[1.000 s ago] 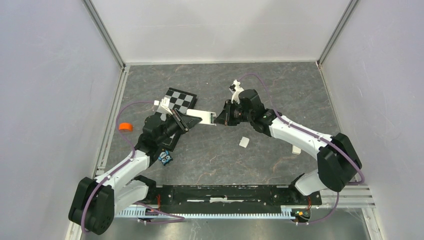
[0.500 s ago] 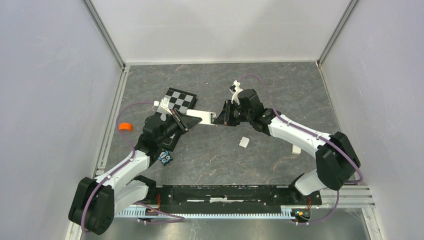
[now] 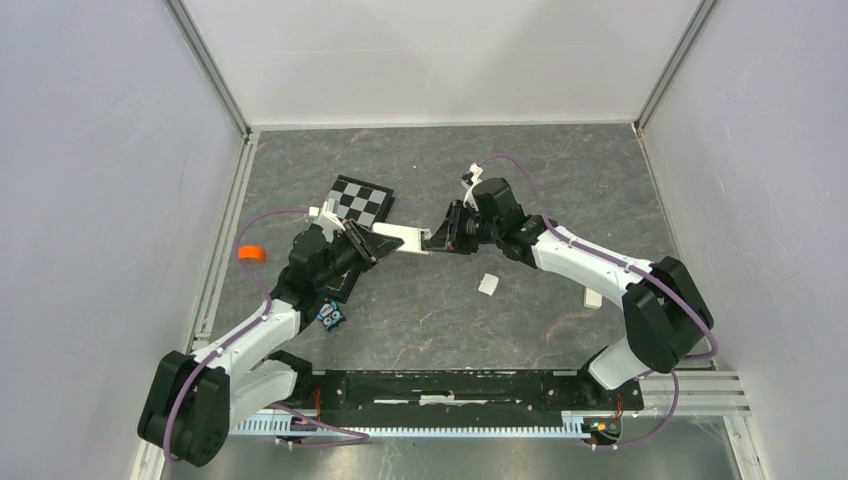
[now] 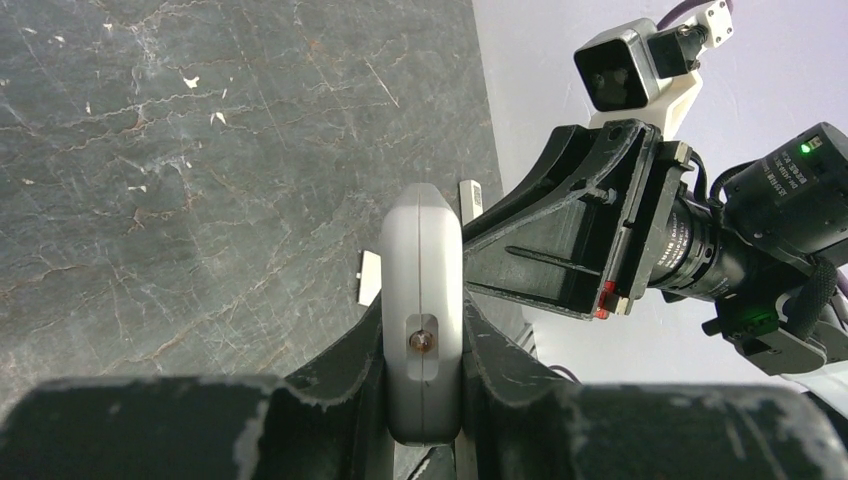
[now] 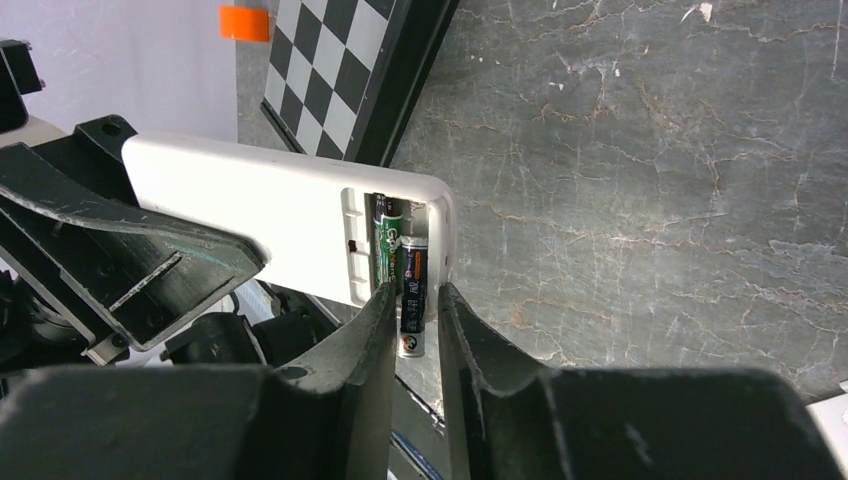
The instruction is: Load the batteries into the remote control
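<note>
My left gripper [image 3: 360, 243] is shut on the white remote control [image 3: 404, 237] and holds it in the air, its free end toward the right arm. In the left wrist view the remote [image 4: 421, 300] stands edge-on between the fingers. In the right wrist view the remote's [image 5: 260, 215] battery bay is open. One battery [image 5: 385, 240] lies inside it. My right gripper [image 5: 412, 300] is part open around the second battery [image 5: 413, 295], whose upper part is in the bay while its lower end sticks out. In the top view the right gripper [image 3: 440, 238] meets the remote's end.
A checkered board [image 3: 357, 200] lies behind the left gripper. A small white square piece [image 3: 488, 284] lies on the grey table below the right arm. A small blue object [image 3: 331, 316] sits by the left arm, and an orange ring [image 3: 250, 254] at the left rail.
Both grippers and the remote have moved slightly down; the right wrist has closed in a little on the remote's end. The left hold is unchanged; the right gripper has opened a little.
</note>
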Tool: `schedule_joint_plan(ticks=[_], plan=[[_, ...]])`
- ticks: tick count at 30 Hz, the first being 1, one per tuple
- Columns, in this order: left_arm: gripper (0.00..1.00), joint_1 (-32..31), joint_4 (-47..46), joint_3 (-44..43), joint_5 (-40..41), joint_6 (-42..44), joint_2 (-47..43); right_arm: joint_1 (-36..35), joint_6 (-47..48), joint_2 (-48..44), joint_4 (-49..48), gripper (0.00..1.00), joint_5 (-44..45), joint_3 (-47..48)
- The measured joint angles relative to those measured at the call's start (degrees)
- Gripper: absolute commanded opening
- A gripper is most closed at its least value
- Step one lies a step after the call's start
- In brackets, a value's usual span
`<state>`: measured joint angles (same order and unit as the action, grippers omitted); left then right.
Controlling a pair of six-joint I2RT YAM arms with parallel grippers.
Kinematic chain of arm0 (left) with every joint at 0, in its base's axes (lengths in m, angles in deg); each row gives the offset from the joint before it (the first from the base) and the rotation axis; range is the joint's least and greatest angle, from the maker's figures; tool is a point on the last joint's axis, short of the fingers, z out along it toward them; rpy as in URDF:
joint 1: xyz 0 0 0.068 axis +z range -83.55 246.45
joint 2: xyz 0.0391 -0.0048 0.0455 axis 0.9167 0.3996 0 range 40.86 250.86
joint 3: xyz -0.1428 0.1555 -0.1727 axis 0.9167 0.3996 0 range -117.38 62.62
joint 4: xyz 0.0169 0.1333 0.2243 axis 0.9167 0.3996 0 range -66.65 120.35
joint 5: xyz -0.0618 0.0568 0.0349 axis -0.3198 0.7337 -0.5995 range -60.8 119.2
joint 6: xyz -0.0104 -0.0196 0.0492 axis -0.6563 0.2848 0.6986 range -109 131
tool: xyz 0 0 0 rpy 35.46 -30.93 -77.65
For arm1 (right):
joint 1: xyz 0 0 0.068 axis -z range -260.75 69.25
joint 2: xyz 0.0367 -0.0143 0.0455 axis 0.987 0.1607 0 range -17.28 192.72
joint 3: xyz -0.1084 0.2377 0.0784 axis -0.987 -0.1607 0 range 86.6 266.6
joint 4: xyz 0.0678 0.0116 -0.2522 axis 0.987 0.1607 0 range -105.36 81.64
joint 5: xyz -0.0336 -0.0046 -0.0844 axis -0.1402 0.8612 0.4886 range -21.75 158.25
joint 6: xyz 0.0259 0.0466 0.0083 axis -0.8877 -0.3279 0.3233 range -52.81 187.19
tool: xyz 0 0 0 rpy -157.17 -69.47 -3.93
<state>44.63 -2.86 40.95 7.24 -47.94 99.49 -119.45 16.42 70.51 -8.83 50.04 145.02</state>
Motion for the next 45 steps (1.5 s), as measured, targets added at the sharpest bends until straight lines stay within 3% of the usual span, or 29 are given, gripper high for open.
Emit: schedule_joint_plan(ticks=[6,14,20,23,28,34,38,45], plan=[[0.02,0.0,0.35,0.0,0.44,-1.68,0.04,0.13,-1.95,0.15,-0.22,0.37,-0.04,0.0],[0.02,0.0,0.44,0.0,0.35,-2.54,0.15,0.15,-3.45,-0.15,-3.06,0.66,0.15,-0.33],[0.02,0.15,2.43,-0.09,-0.61,-2.56,0.15,0.85,-2.97,-4.85,-8.76,0.78,0.22,-4.74],[0.02,0.5,4.0,-0.31,-1.75,-3.19,0.15,1.55,-1.4,-7.63,-11.02,0.81,0.28,-7.06],[0.02,2.27,5.09,-2.54,-8.55,-4.9,1.57,2.73,7.34,-12.61,-12.9,0.97,0.59,-9.22],[0.02,5.68,5.27,-7.78,-22.38,-5.11,6.16,3.61,21.49,-16.72,-11.5,0.98,-1.51,-8.81],[0.02,7.17,5.18,-10.73,-31.19,-5.09,10.88,3.82,28.17,-17.4,-11.47,0.98,-9.03,-8.57],[0.02,7.89,9.84,-14.16,-39.36,-1.92,13.0,3.82,35.6,-12.9,-6.78,0.98,-21.16,-6.16]])
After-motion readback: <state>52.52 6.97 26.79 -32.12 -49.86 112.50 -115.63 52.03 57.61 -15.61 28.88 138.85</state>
